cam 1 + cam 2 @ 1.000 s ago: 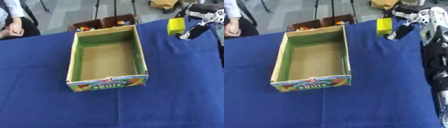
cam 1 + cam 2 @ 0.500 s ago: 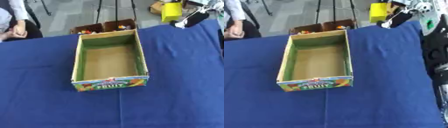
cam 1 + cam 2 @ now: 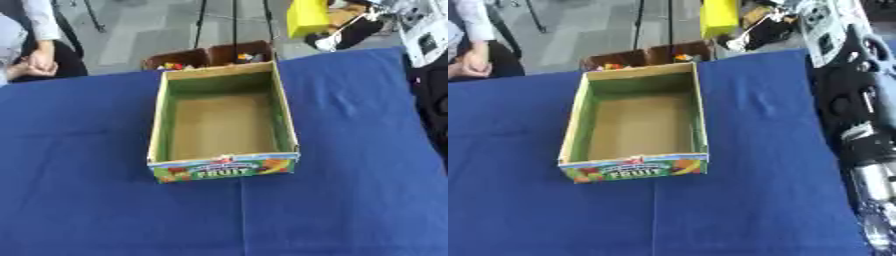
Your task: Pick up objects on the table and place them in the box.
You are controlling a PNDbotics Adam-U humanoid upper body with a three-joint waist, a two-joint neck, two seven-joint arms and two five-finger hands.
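Left eye view: we see the counter draped in a blue cloth, creased along a fold line running from the box toward the near edge. An open cardboard box with green inner walls and a printed "FRUIT" front sits near the middle, empty inside as far as we can tell. Behind the counter's far edge two smaller brown boxes hold small colourful items we can't make out. Beyond is grey floor with thin dark stand legs.

The right hand is up at the top right, above the far counter edge, fingers curled round a yellow block, which is held in the air well apart from the box. Right arm runs down the right side in the right eye view. We don't see the left hand anywhere.
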